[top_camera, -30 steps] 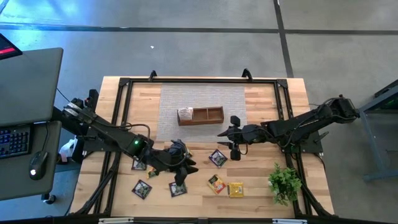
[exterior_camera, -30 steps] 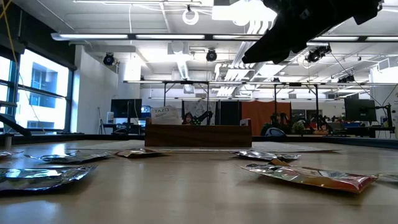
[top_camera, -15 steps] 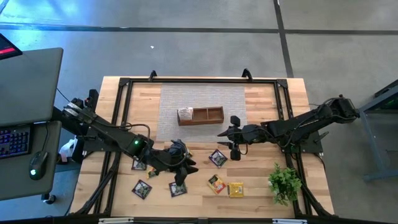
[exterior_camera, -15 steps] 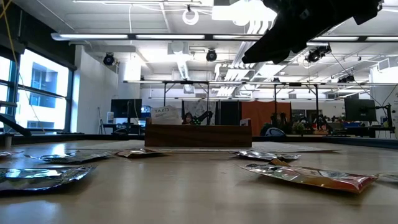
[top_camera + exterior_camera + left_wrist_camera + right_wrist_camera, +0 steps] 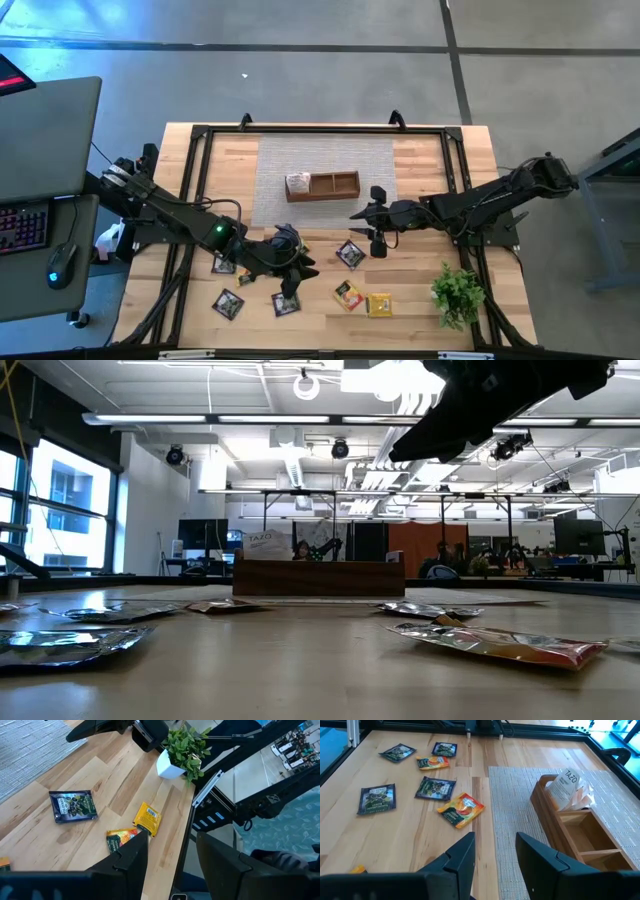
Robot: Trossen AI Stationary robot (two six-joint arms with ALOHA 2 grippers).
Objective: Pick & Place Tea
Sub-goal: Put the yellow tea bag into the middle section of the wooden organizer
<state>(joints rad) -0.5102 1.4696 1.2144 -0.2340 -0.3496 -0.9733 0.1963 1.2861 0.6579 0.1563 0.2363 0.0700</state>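
Note:
Tea sachets lie flat and scattered on the near half of the wooden table: dark ones [image 5: 350, 254] [image 5: 228, 303], an orange one [image 5: 347, 295] and a yellow one [image 5: 379, 304]. A few white sachets [image 5: 568, 787] stand in the left compartment of the brown tray [image 5: 322, 186], which rests on a grey mat. My left gripper [image 5: 297, 268] hovers open above the near sachets; in its wrist view [image 5: 172, 857] nothing is between its fingers. My right gripper [image 5: 360, 215] hovers open to the right of the tray, and in its wrist view [image 5: 495, 852] it is empty too.
A small green plant [image 5: 458, 293] in a white pot stands at the near right corner. A black frame [image 5: 200, 140] runs along the table's edges. The tray's middle and right compartments [image 5: 592, 837] show bare wood. No sachets lie to the left of the mat.

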